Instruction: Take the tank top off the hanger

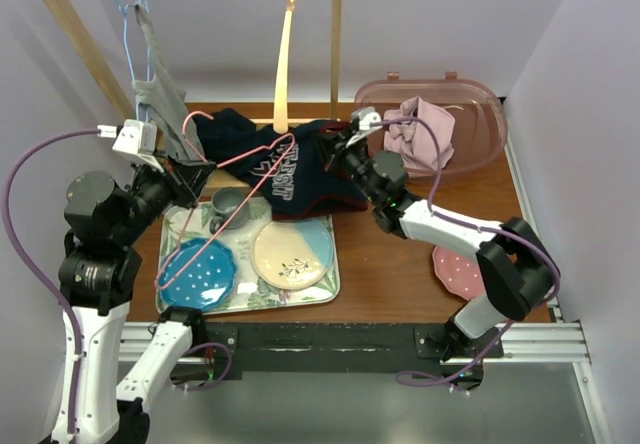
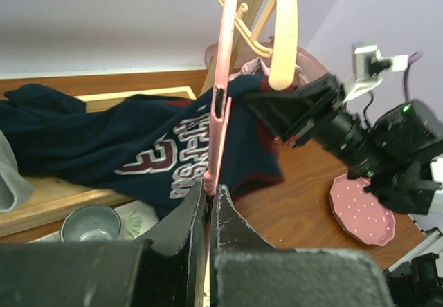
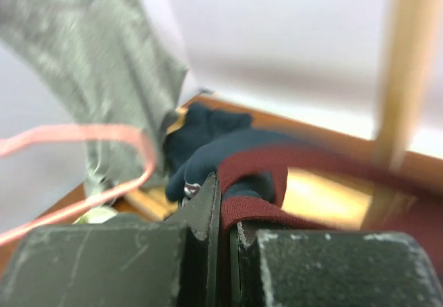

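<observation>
left gripper (image 2: 210, 195) tight on pink hanger (image 2: 223, 72), right gripper (image 3: 223, 207) tight on tank top (image 3: 239, 151) maroon edge

There are three hangers: pink hanger (image 2: 223, 58), cream hanger (image 1: 284, 64), blue hanger (image 1: 128, 44). Three garments: navy tank top (image 1: 300, 174), grey top (image 1: 160, 99), pink cloth (image 1: 420, 129). Three plates: blue plate (image 1: 197, 272), cream plate (image 1: 291, 252), pink plate (image 1: 455, 269); one cup (image 1: 228, 202), one tray (image 1: 250, 294), one basket (image 1: 470, 89).

Both arms reach forward with bent elbows, the left gripper (image 2: 210, 193) clamped on the pink hanger (image 2: 223, 79) and, to its right, the right gripper (image 3: 221, 189) pinched closed on the hem of the tank top (image 3: 277, 158).
</observation>
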Controlling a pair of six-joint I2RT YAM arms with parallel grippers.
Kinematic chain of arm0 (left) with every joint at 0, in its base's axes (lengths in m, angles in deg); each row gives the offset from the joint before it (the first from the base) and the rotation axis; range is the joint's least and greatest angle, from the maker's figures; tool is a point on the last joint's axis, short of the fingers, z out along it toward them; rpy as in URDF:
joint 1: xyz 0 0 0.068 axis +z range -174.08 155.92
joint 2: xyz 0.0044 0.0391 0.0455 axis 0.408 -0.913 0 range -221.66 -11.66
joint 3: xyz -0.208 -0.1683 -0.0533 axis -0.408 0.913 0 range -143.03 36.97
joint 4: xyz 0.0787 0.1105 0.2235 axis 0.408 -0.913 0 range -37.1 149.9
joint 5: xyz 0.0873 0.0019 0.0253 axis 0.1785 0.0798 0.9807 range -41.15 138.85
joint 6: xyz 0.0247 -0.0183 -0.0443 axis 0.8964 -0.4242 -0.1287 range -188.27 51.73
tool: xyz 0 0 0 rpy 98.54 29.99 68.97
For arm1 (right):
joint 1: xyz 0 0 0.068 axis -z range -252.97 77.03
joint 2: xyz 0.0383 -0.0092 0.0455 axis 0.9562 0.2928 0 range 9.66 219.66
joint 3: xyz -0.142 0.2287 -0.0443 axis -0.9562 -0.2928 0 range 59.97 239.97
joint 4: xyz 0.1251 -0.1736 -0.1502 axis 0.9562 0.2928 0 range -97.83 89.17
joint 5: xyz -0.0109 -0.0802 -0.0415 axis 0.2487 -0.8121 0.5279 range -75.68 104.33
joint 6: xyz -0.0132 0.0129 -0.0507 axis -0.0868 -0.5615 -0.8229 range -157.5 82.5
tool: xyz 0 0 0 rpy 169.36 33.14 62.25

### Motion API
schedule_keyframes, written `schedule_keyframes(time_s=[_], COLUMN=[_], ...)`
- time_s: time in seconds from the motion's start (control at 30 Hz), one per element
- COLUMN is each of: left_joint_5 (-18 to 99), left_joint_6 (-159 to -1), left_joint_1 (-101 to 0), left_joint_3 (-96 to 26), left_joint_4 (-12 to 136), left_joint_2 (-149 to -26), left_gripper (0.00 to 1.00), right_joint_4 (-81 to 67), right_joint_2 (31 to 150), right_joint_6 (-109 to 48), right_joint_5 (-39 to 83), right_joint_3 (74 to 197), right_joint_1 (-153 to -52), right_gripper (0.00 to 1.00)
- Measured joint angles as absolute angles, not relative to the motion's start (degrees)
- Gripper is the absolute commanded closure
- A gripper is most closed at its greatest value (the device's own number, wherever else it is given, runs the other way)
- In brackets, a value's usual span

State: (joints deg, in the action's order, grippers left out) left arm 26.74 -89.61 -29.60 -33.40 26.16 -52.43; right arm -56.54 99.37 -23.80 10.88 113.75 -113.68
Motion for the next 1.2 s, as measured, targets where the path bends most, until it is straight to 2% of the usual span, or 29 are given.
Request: schedule_keyframes(time_s=[0.27,0.43,0.57,0.8,1.2], left_joint_5=[31.77,37.06,39.68,44.14,45.08], left_joint_6=[-87.93,-86.75,-86.44,-84.39,-83.62], left_joint_1=[-29.6,-29.6,-29.6,-29.6,-29.6], left_joint_3=[-33.4,-29.9,-26.95,-21.03,-12.2], left_joint_4=[24.66,26.82,29.07,36.87,45.9], left_joint_2=[-48.91,-49.0,-50.75,-52.82,-50.73], left_gripper=[1.0,1.0,1.0,1.0,1.0], right_joint_4=[-36.11,-22.82,-11.17,-4.37,-1.13], right_joint_2=[87.29,78.96,76.05,77.28,90.85], right_joint_6=[-25.79,-27.32,-29.16,-36.26,-46.93], right_joint_5=[10.58,6.29,1.4,-7.72,-15.19], right_joint_3=[120.81,127.15,137.51,149.79,169.42], right_joint_1=[-111.98,-112.06,-112.02,-111.82,-108.26], right_gripper=[1.0,1.0,1.0,1.0,1.0])
